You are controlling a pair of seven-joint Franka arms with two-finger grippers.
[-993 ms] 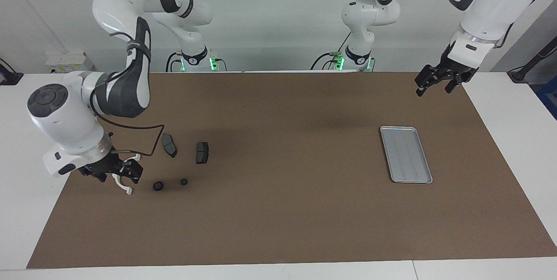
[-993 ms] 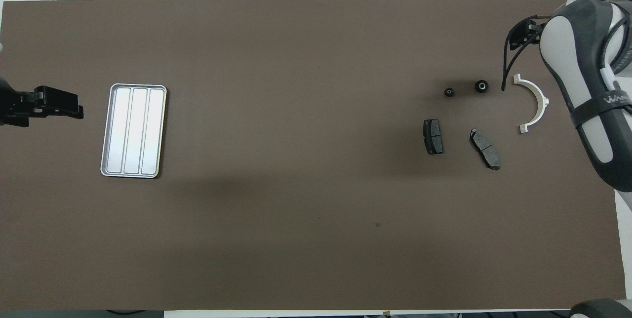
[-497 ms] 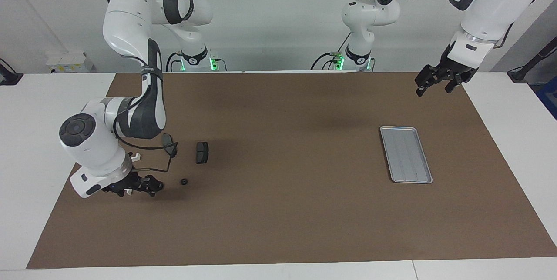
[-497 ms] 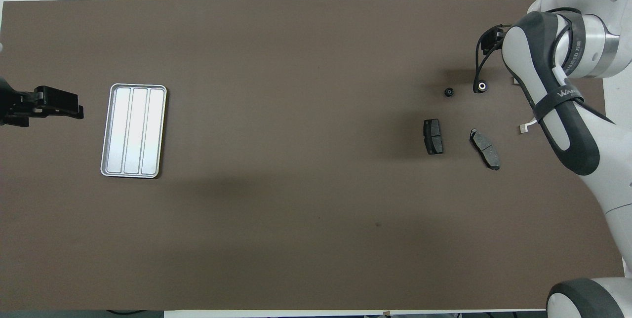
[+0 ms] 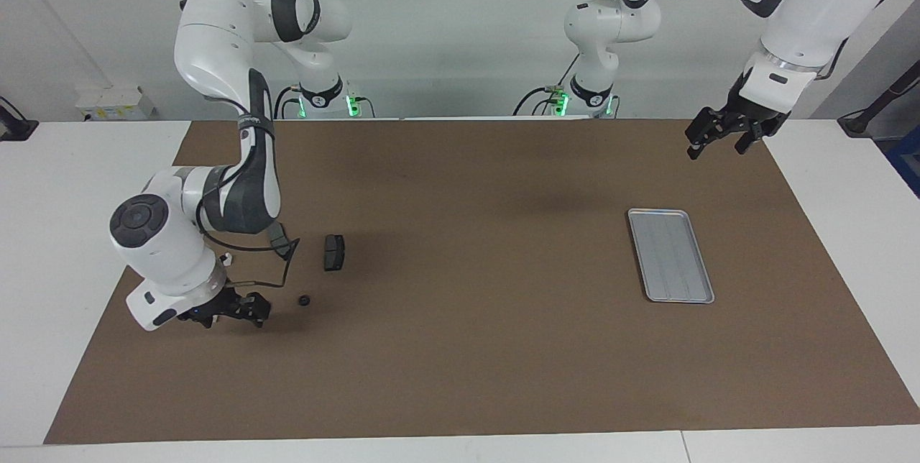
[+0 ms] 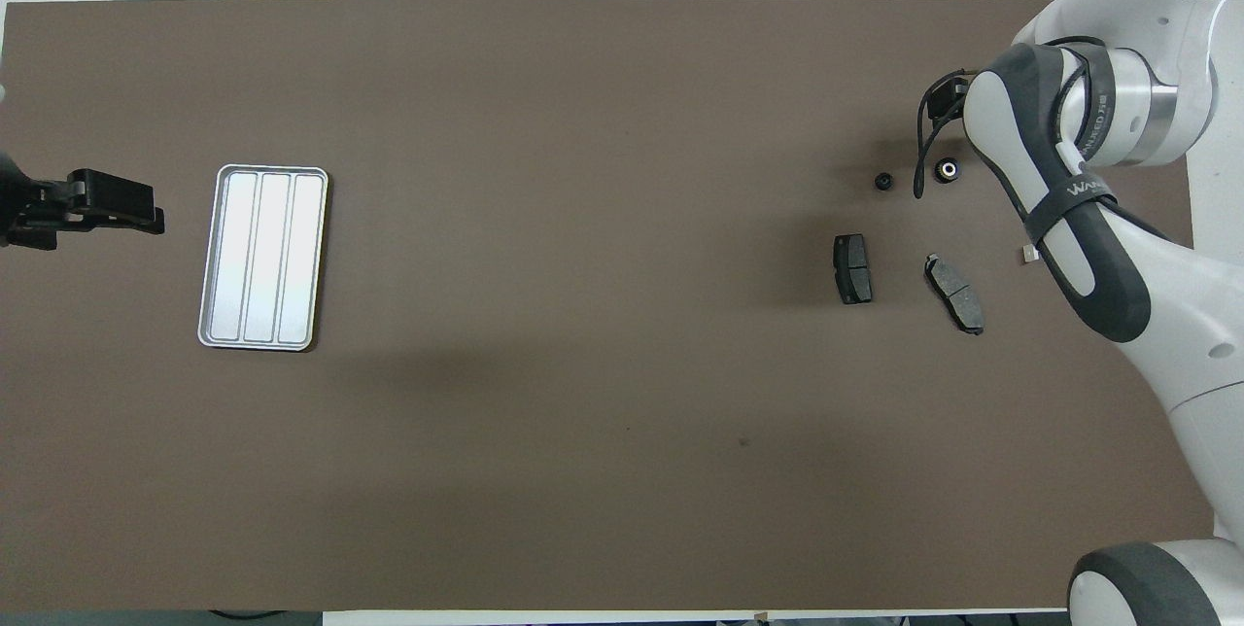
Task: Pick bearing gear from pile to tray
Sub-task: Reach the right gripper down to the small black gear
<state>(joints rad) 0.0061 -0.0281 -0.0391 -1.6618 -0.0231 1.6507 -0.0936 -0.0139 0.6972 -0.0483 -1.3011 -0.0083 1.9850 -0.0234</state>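
The larger small black round bearing piece [image 6: 947, 169] shows only overhead; in the facing view the open right gripper [image 5: 244, 307] hides it. The ribbed silver-grey metal tray [image 5: 670, 254] runs lengthwise away from the robots; the open left gripper [image 5: 722, 136] waits.

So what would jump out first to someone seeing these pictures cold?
Probably the right arm bent low over the pile at its end of the table, its end effector just above the brown mat beside a small black round piece. Next, the silver tray lying bare at the left arm's end. The left end effector hangs open in the air near that end's mat edge, waiting.
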